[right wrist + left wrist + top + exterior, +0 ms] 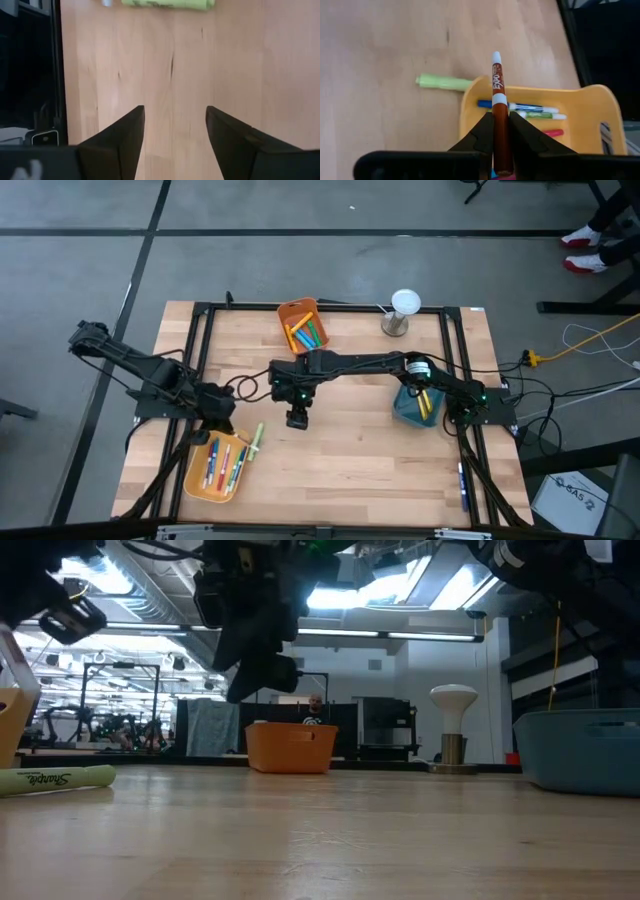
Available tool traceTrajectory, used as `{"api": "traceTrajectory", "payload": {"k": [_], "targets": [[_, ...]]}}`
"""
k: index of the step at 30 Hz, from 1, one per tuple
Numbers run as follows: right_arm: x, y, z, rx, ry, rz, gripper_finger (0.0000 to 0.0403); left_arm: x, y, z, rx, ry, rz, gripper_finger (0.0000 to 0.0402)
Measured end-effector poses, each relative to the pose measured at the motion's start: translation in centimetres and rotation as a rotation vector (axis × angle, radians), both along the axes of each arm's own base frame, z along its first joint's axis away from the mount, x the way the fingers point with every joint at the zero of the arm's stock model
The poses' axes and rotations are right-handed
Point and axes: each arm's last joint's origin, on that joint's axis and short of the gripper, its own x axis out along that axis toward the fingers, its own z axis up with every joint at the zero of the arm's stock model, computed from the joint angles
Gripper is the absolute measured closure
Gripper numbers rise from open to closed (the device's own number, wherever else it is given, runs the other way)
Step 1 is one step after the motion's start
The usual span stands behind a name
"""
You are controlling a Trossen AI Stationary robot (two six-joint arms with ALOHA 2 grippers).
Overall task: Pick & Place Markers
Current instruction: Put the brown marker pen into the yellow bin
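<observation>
Left gripper: at 7 o'clock, above the yellow bin, pinching 1 brown marker. Right gripper: table centre, fingers spread, holding nothing. Green highlighter: on the wood beside the yellow bin. Orange bin: 12 o'clock, markers inside. Blue bin: 3 o'clock.

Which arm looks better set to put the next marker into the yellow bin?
Probably the left. Its end effector is shut on a brown marker right above the yellow bin. The right end effector is open and empty over bare table.
</observation>
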Motion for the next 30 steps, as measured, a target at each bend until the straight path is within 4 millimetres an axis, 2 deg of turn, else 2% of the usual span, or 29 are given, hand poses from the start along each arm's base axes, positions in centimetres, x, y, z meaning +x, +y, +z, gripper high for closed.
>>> {"api": "traceTrajectory", "payload": {"k": [8, 14, 20, 30], "targets": [[-0.2, 0.0, -0.1, 0.0, 0.017, 0.0, 0.0194, -0.3, -1.0, 1.9, -0.056, -0.033, -0.095, 0.0369], [-0.2, 0.0, -0.1, -0.001, 0.018, 0.0, 0.0194, -0.8, -1.8, 2.2, -0.198, 0.048, -0.191, 0.0369], [-0.1, -0.1, -0.1, -0.049, 0.017, -0.02, 0.0194, -1.3, -2.1, 2.1, -0.272, 0.149, -0.193, 0.0363], [-0.1, -0.4, -0.2, -0.151, 0.012, -0.063, 0.0194, -2.4, -1.7, 1.3, -0.251, 0.338, -0.081, 0.036]]}}
